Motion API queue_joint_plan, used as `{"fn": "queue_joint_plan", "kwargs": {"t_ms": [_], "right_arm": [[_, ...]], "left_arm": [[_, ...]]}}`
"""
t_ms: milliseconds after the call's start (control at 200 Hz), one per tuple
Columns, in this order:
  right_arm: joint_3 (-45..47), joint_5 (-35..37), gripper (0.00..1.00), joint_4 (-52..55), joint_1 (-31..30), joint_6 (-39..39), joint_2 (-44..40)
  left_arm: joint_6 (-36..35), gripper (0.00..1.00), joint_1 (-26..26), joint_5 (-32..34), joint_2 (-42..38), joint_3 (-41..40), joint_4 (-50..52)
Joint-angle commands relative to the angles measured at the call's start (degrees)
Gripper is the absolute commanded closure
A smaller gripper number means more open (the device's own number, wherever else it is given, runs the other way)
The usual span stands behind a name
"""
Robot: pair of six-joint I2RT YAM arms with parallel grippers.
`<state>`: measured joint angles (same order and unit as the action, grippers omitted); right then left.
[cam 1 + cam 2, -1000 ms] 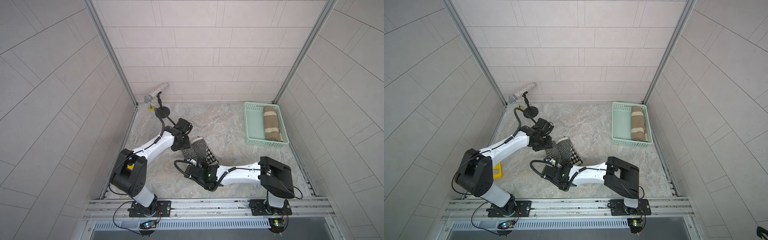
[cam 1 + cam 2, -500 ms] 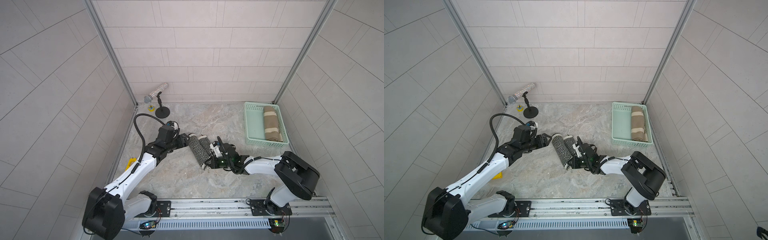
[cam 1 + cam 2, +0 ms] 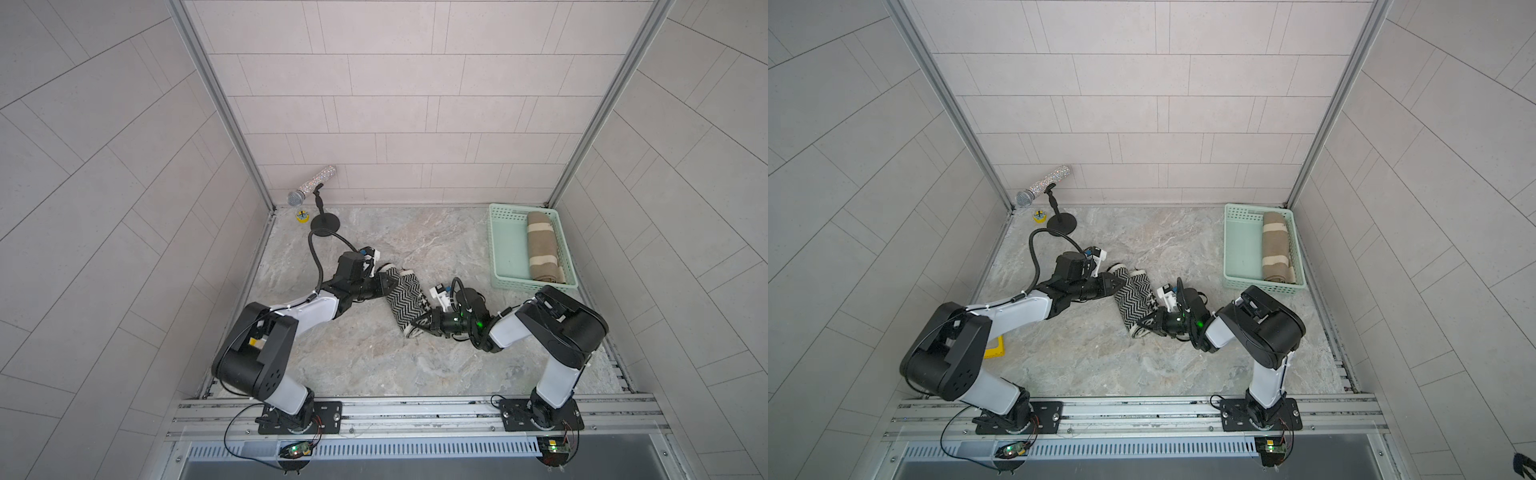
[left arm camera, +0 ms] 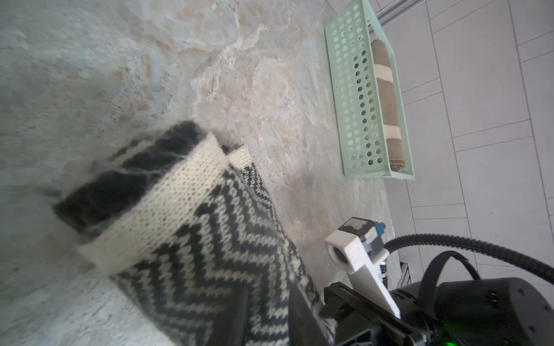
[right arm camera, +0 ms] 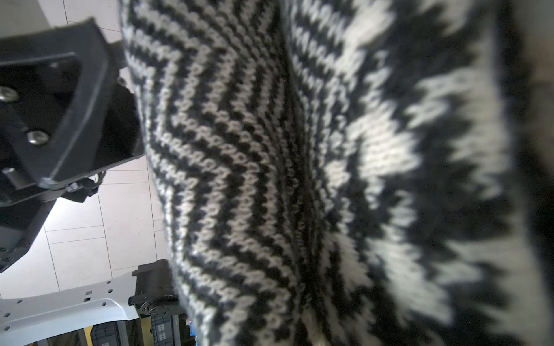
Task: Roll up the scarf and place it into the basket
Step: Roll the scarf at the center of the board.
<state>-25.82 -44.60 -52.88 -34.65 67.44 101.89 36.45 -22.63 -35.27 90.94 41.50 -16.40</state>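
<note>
The scarf [image 3: 405, 301] is a black-and-white zigzag knit. It lies rolled on the desk [image 3: 415, 374] at the middle of both top views, slanting from upper left to lower right, with two lobes showing side by side at its upper-left end. It is not in the basket [image 3: 508, 249], which stands well apart at the upper right. The basket already holds a brown-and-cream striped roll [image 3: 542, 249] along its right side, and its left half is bare.

The right claw [image 3: 420, 325] sits at the roll's lower-right end, closed down tight, and it appears to pinch the knit there. The right wrist view is filled with wool pressed close. The left claw [image 3: 388, 286] touches the upper-left end, but I cannot tell how far its jaws stand apart or whether cloth lies between them.

I judge the scarf light, soft and thick, grippy rather than slippery, with nothing fragile about it. The trouble is looseness. In the left wrist view the cream border of the outer layer stands away from the roll, so it would likely sag or unwind if lifted by one end. The safest hold looks to be both ends at once, biting through every layer and the free edge. Carried level over the basket's wall, it could then go down into the bare left half.
</note>
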Motion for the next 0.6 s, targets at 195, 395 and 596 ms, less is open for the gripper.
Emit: {"fn": "queue_joint_plan", "kwargs": {"t_ms": [195, 395, 596], "right_arm": [[-7.06, 10.58, 0.6, 46.45, -0.44, -18.15, -14.12], [-20.55, 39.56, 0.35, 83.2, -5.86, -32.83, -26.91], [-31.15, 62.05, 0.28, 94.78, -17.35, -36.85, -29.07]], "left_arm": [[1.97, 0.81, -0.36, -1.55, 8.71, 5.9, 2.72], [-1.37, 0.81, -0.83, 0.87, 8.73, 9.56, 14.67], [-1.14, 0.81, -1.01, -0.05, 9.97, 10.59, 16.7]]}}
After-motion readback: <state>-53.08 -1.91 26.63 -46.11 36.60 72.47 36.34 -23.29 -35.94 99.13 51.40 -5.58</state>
